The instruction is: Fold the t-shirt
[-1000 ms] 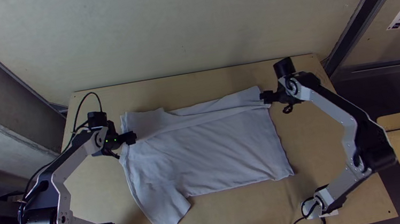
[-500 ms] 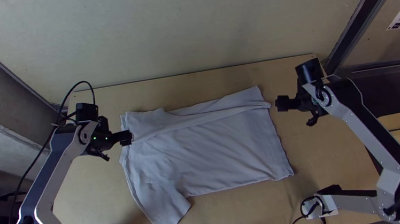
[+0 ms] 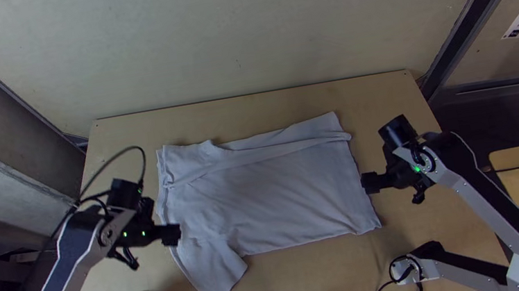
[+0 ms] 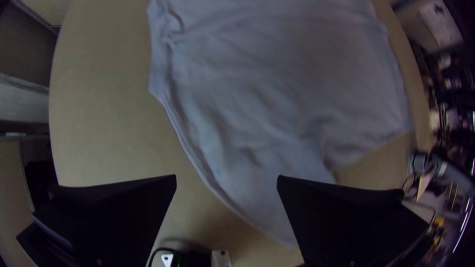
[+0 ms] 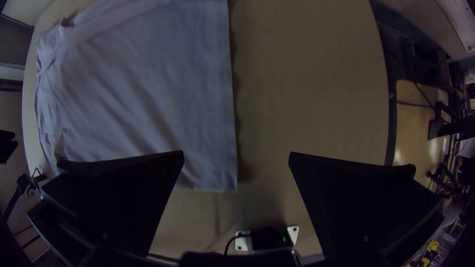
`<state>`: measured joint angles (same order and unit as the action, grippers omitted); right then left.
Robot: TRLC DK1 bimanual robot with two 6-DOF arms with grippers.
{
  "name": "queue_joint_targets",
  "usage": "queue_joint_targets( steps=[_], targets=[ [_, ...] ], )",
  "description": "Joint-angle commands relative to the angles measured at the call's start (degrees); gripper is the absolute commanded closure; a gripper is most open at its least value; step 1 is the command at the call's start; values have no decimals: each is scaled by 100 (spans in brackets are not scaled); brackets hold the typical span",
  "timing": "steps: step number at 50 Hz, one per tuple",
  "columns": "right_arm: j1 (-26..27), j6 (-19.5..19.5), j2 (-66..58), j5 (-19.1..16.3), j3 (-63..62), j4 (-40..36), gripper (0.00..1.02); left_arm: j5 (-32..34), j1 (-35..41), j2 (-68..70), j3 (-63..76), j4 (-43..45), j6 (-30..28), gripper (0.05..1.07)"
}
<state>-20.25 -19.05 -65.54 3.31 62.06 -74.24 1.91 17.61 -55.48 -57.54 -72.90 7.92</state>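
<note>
T-shirt point(image 3: 275, 199) lies part-folded at center of the top view.
Its upper band point(image 3: 261, 155) looks turned over; lower-left sleeve point(image 3: 215, 278) and closing folds appear left to do. Left gripper point(image 4: 227, 176) and right gripper point(image 5: 236, 153) are empty, fingers spread.

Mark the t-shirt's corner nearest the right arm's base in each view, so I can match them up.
Top view: the corner is right of centre, below the right gripper.
Left wrist view: the corner lies farther from the left gripper than the sleeve.
Right wrist view: the corner shows in the gap between open fingers.
Shared landmark: the shirt's long fold.
</note>
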Motion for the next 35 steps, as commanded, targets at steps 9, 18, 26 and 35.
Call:
queue_joint_targets(
  steps=[9,18,26,35],
  targets=[
    [-32,-90,226,-129,-608,-240,7,-15,894,512,762,-576,87,10],
    [-23,-108,278,-182,-766,-240,7,-7,1509,486,1087,-558,218,9],
    [-14,-143,278,-199,-924,-240,7,-15,1720,231,1359,-426,289,10],
    [-14,-152,270,-252,-1056,-170,7,-15,1992,-85,1649,119,500,10]
  ],
)
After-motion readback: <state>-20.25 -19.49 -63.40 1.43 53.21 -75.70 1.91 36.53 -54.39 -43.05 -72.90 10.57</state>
